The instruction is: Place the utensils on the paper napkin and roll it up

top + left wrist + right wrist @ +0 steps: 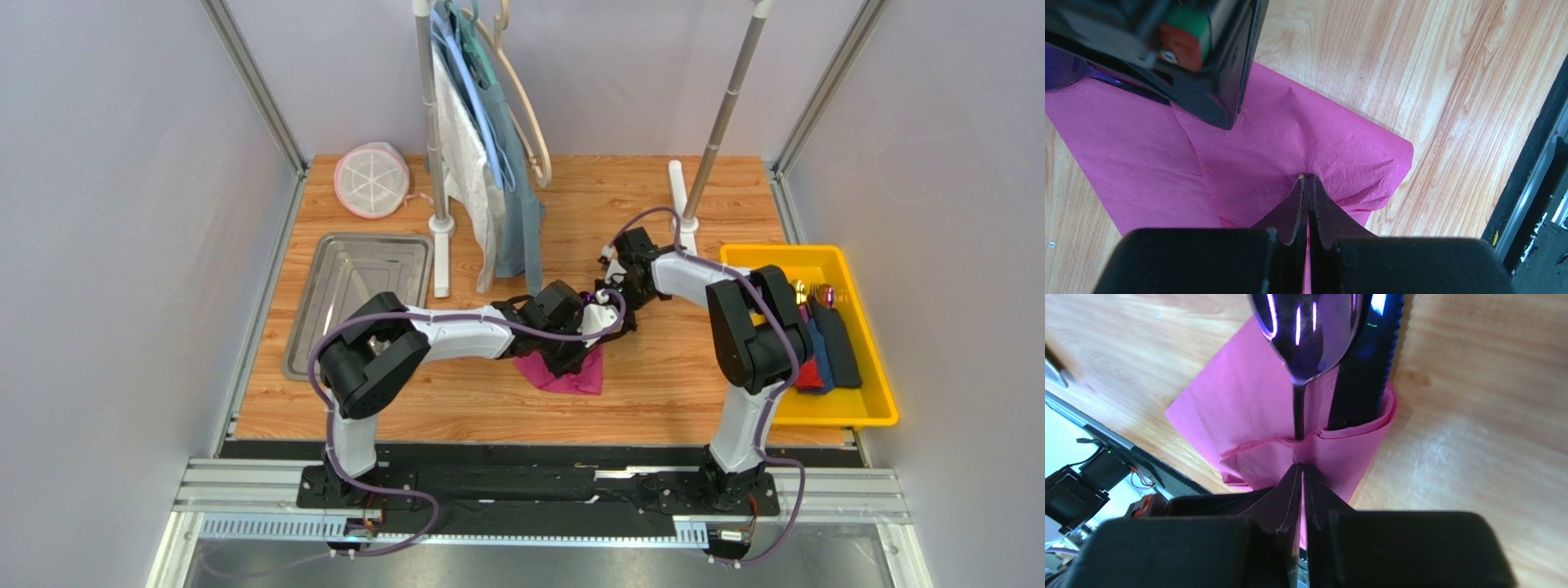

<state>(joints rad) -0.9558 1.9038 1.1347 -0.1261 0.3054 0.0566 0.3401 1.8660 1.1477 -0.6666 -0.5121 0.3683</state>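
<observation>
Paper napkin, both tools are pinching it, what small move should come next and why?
Probably carry the pinched edge a little further over the spoon and knife. The right tool is shut on a fold of the paper napkin wrapped across their handles; the left tool pinches a pucker in the unrolled part.

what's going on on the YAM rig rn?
The right gripper is shut on a fold of the pink paper napkin wrapped over the purple spoon and serrated knife. The left gripper pinches up another part of the napkin. Rolling looks begun, not finished.
</observation>
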